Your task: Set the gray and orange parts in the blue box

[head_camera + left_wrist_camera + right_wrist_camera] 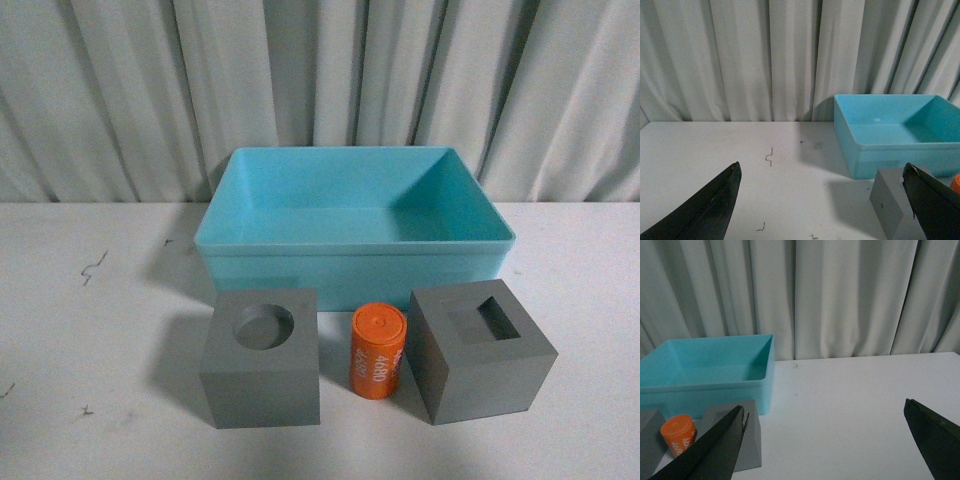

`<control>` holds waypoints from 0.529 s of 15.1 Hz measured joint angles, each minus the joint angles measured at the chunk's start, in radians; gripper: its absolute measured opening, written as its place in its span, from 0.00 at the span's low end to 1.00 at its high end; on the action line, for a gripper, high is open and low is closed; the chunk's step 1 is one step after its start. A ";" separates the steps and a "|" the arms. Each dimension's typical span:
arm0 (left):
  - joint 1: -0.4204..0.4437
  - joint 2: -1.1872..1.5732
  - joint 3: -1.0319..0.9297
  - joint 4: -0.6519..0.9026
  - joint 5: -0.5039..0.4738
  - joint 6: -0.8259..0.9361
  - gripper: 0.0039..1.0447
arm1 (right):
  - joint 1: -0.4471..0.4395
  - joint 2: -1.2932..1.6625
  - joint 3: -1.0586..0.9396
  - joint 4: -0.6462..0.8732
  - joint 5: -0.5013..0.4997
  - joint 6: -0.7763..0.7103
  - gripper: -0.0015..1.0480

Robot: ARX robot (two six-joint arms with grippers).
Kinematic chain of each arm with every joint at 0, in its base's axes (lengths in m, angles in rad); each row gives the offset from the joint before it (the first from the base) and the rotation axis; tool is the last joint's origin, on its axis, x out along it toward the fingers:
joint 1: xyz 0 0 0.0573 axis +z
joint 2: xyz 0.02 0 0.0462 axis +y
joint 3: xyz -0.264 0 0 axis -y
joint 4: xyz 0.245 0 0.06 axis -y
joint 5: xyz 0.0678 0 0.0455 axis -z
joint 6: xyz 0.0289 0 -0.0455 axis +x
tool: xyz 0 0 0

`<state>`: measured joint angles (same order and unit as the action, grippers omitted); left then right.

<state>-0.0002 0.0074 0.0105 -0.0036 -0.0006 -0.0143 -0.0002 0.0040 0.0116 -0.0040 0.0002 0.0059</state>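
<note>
a small orange plastic cylinder with white print stands on end in the middle of a row of three parts, its flat top facing up and the lettering running down its side. at its 9 o'clock, a small gap away, sits a matte gray cube with a round recess sunk into its top face. at its 3 o'clock, just beside it, sits a matte gray cube with a square recess, turned slightly so one corner faces the camera. whether the cylinder touches this cube cannot be told. at 12 o'clock from the row, close behind it, is the large light turquoise-blue rectangular plastic bin, with smooth sloped walls, a thin rim and nothing inside; all three parts are outside it.

they rest on a flat white table with a few small dark scuff marks at 9 o'clock of the bin. a pale gray pleated curtain fills the background.

the left gripper has its dark fingers spread wide with nothing between them. the right gripper is spread just as wide and grips nothing.
</note>
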 joint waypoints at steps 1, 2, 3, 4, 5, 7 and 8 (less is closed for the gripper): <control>0.000 0.000 0.000 0.000 0.000 0.000 0.94 | 0.000 0.000 0.000 0.000 0.000 0.000 0.94; 0.000 0.000 0.000 0.000 0.000 0.000 0.94 | 0.000 0.000 0.000 0.000 0.000 0.000 0.94; 0.000 0.000 0.000 0.000 0.000 0.000 0.94 | 0.000 0.000 0.000 0.000 0.000 0.000 0.94; 0.000 0.000 0.000 0.000 0.000 0.000 0.94 | 0.000 0.000 0.000 0.000 0.000 0.000 0.94; 0.000 0.000 0.000 0.000 0.000 0.000 0.94 | 0.000 0.000 0.000 0.000 0.000 0.000 0.94; 0.000 0.000 0.000 0.000 0.000 0.000 0.94 | 0.000 0.000 0.000 0.000 0.000 0.000 0.94; 0.000 0.000 0.000 0.000 0.000 0.000 0.94 | 0.000 0.000 0.000 0.000 0.000 0.000 0.94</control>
<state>-0.0002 0.0074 0.0105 -0.0036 -0.0006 -0.0143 -0.0002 0.0040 0.0116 -0.0040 0.0002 0.0059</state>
